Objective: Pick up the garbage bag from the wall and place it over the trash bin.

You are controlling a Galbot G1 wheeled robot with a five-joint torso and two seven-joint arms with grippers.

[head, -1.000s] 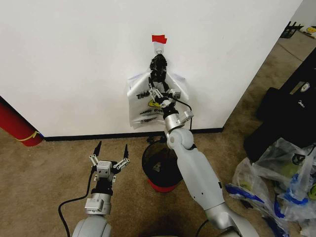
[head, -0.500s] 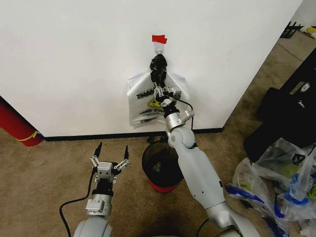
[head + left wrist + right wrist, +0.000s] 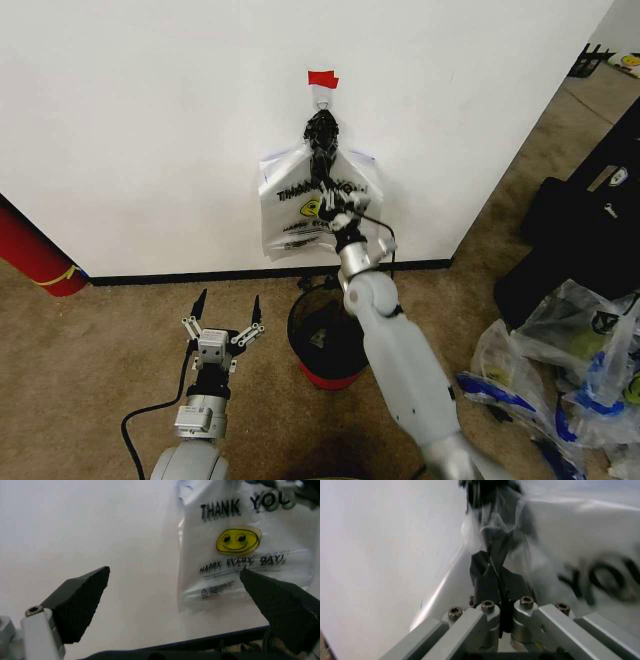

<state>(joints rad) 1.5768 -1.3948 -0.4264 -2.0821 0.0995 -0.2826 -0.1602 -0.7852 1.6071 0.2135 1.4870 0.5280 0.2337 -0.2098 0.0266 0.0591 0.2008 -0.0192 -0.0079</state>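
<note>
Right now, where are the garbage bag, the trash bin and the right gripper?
garbage bag (image 3: 292, 212), head view, printed front.
trash bin (image 3: 318, 343), head view, inside of the mesh.
right gripper (image 3: 322, 172), head view, fingertips against the bag's top.

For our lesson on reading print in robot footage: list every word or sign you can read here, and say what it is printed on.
"THANK YOU": black letters high on the garbage bag that hangs on the wall.
"HAPPY EVERY DAY!": below the bag's yellow smiley.
Fine print and a small triangle sign lower on the bag: too small to read.
Nothing else carries readable text.
</note>
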